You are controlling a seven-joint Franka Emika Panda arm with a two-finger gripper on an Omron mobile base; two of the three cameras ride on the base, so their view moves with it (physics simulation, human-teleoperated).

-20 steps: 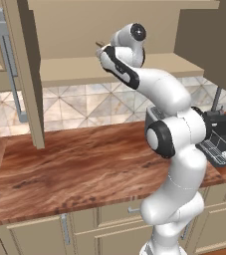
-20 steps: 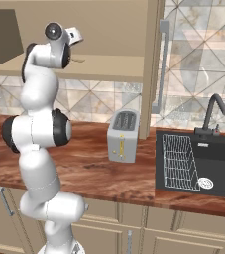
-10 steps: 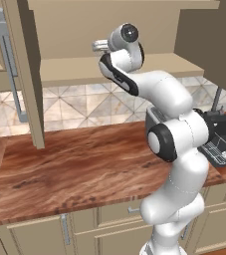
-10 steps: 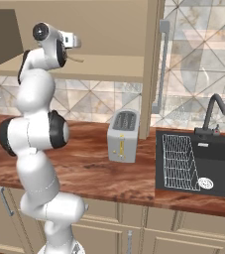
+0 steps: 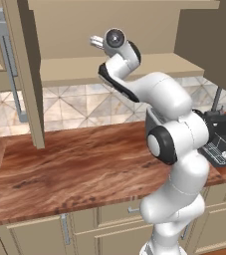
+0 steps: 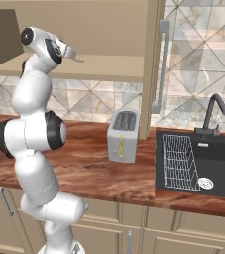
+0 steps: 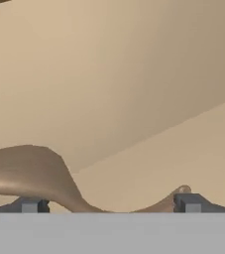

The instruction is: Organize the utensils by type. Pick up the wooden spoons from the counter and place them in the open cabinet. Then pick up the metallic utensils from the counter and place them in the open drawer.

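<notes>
The jaws (image 5: 96, 42) are held wide apart at the open cabinet (image 5: 69, 69) shelf, upper centre, and a tan tip, perhaps the wooden spoon (image 7: 184, 189), is seen beside one finger, lower right.

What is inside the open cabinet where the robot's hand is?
The gripper is up at the open cabinet, jaws wide apart. In the hand view a small pale piece peeks beside one fingertip at the end of a large curved tan object; whether it's the wooden spoon is unclear. The robot's arm hides some shelf.
</notes>
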